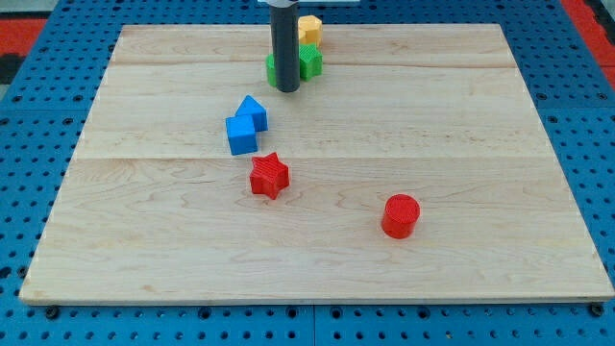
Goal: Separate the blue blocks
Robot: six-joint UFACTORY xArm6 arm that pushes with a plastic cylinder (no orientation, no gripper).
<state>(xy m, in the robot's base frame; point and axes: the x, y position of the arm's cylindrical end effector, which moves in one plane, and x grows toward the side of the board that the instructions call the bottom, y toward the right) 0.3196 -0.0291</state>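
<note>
Two blue blocks touch each other left of the board's middle: a blue cube (241, 135) and a blue house-shaped block (254, 112) just above and to the right of it. My tip (286, 88) rests on the board above and to the right of the blue pair, apart from it, right in front of a green block (307, 62).
A yellow block (308, 29) sits at the view's top behind the green block. A red star (269, 176) lies just below the blue cube. A red cylinder (401, 215) stands at the lower right. The wooden board (480, 144) lies on a blue pegboard.
</note>
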